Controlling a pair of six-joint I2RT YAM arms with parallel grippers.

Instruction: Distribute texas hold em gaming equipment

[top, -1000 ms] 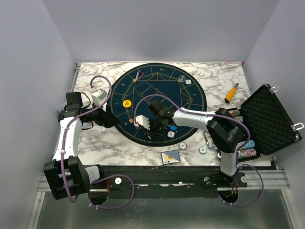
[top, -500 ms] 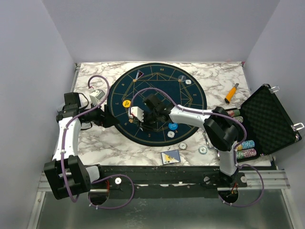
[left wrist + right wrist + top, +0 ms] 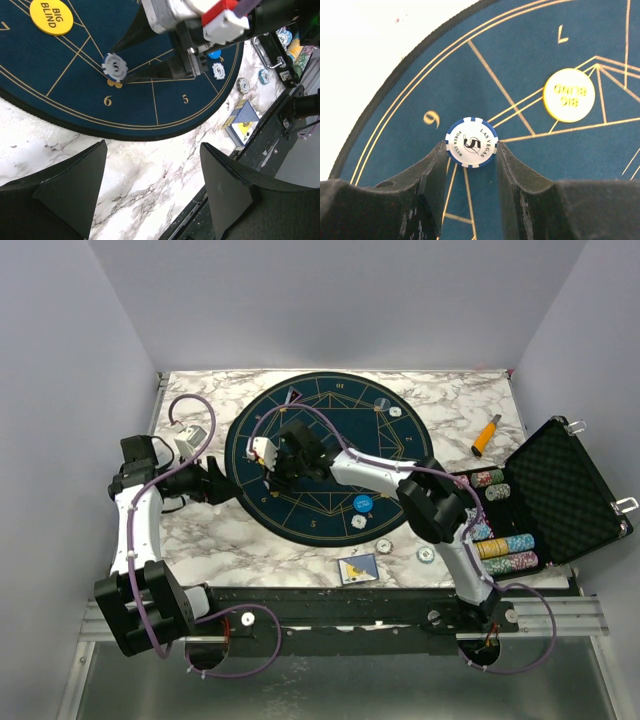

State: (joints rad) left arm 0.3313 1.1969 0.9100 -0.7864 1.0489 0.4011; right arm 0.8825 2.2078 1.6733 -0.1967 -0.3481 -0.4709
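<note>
The right hand (image 3: 470,148) is pinching a white-and-blue poker chip (image 3: 471,142) by its edge, one finger on each side. The chip is face up, showing a 5 and LAS VEGAS. It sits low over the mat, toward 8 o'clock from the centre and close to the printed 6. I cannot tell whether it touches the cloth. The left hand (image 3: 152,145) is spread wide with nothing in it, out over the marble by the mat's 9 o'clock rim.

The marbled desk (image 3: 200,530) carries a round dark-blue mat (image 3: 320,510) with gold lines across its middle. At the desk's 3 o'clock side a black case (image 3: 565,490) lies open, with stacked chips (image 3: 505,550) in the half nearer the mat. A deck of cards (image 3: 357,568) lies off the mat at 6 o'clock, near the front edge. An orange-handled tool (image 3: 485,435) lies at 2 o'clock, between the mat and the case.

The yellow BIG BLIND disc (image 3: 569,95) lies flat on the mat, at 2 o'clock from the held chip as the right wrist sees it. A blue disc (image 3: 363,503) lies at 5 o'clock on the mat, with a loose chip (image 3: 358,523) just beside it toward the rim. Two more chips (image 3: 384,545) lie on the marble beyond.
</note>
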